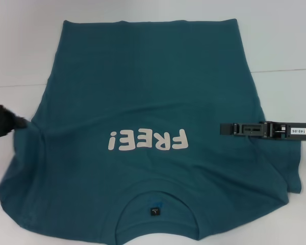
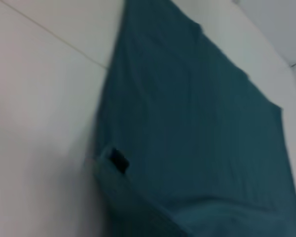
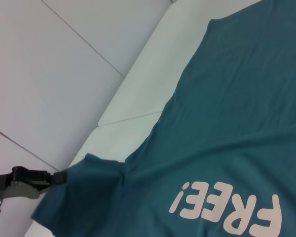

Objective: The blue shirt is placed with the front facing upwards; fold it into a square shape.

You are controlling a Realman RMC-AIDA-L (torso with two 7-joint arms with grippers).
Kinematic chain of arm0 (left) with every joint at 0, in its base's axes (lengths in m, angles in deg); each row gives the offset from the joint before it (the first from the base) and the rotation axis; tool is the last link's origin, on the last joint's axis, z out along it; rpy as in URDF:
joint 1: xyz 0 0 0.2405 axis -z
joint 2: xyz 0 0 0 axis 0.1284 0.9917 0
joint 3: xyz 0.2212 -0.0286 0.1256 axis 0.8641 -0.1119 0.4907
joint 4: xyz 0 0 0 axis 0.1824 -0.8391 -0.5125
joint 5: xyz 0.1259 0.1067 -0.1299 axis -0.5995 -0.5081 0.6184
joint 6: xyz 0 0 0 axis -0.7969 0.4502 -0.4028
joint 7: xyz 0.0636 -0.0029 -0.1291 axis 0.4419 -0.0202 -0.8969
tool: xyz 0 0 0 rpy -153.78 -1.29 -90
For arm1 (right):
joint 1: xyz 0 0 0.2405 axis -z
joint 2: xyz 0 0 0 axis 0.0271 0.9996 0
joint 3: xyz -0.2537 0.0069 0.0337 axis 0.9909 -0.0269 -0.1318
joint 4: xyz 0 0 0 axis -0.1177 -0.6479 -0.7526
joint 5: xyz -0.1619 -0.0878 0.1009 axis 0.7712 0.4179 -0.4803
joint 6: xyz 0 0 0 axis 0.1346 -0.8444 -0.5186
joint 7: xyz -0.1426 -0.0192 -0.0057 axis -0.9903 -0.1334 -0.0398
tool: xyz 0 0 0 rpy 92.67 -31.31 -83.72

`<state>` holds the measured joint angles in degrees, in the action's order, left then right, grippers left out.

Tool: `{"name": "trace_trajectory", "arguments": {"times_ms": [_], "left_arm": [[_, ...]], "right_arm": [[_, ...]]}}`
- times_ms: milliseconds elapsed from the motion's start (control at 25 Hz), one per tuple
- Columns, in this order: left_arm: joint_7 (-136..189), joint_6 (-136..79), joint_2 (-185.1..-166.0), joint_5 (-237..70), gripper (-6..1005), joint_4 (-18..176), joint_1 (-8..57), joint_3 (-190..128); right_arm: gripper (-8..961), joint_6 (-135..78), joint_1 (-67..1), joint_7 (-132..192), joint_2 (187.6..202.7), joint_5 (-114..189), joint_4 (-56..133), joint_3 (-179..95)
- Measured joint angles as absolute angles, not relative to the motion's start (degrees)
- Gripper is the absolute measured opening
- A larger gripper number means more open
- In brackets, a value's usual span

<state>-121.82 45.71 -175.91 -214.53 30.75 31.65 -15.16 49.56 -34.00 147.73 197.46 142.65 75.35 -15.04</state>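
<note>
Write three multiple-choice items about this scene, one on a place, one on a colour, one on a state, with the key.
1. The left gripper meets the dark teal-blue cotton shirt at: A its neck; B the sleeve on the robot's left; C its far hem.
2. The "FREE!" print is: A yellow; B black; C white.
3. The shirt lies: A spread, front up; B folded square; C heaped.
Key: B, the head view shows it there, the right gripper over the opposite side; C, white letters; A, print visible.

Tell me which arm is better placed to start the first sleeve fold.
Left, probably. The left tool already sits at the sleeve edge of the blue shirt, with cloth bunched at its tip. The right tool hovers over the shirt body, inboard of its sleeve.
</note>
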Motion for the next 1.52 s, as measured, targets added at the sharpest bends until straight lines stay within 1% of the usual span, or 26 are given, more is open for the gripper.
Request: {"name": "trace_trajectory", "arguments": {"times_ms": [80,280,480,560,800,960,1240,1360,1520], "left_arm": [[-121.65,44.58,-176.60,-213.37,26,31.82,31.77,-14.98],[-121.27,40.37,-177.27,-212.45,27,37.36,32.93,-14.75],[-121.39,32.67,-179.59,-211.09,28,40.77,33.46,-14.76],[-121.38,30.02,-180.04,-210.02,29,42.66,33.85,-14.76],[-120.25,23.98,-180.40,-207.21,30,48.11,35.66,-14.76],[-117.38,23.90,-180.49,-205.76,74,48.54,36.16,-14.58],[-116.41,24.70,-179.81,-205.39,151,47.07,35.84,-9.69],[-115.24,26.79,-179.88,-203.75,380,46.09,35.68,-9.60],[-113.40,30.12,-179.60,-199.52,468,44.68,33.96,-9.84]], "right_arm": [[915,49.56,-33.98,147.72,197.47,142.65,75.27,-15.12],[915,49.54,-33.98,147.72,197.47,142.65,75.26,-15.18],[915,49.22,-33.99,147.74,197.47,142.65,75.26,-15.21],[915,49.19,-33.96,147.81,197.48,142.65,75.26,-15.21],[915,49.11,-33.95,147.83,197.42,142.65,75.28,-15.21],[915,49.11,-33.96,147.85,197.40,142.66,75.28,-15.21],[915,49.12,-33.99,147.92,197.21,142.74,74.54,-15.21],[915,48.84,-33.99,147.83,197.20,142.77,74.53,-15.21],[915,48.67,-33.98,147.58,197.07,142.81,74.50,-15.21]]}}
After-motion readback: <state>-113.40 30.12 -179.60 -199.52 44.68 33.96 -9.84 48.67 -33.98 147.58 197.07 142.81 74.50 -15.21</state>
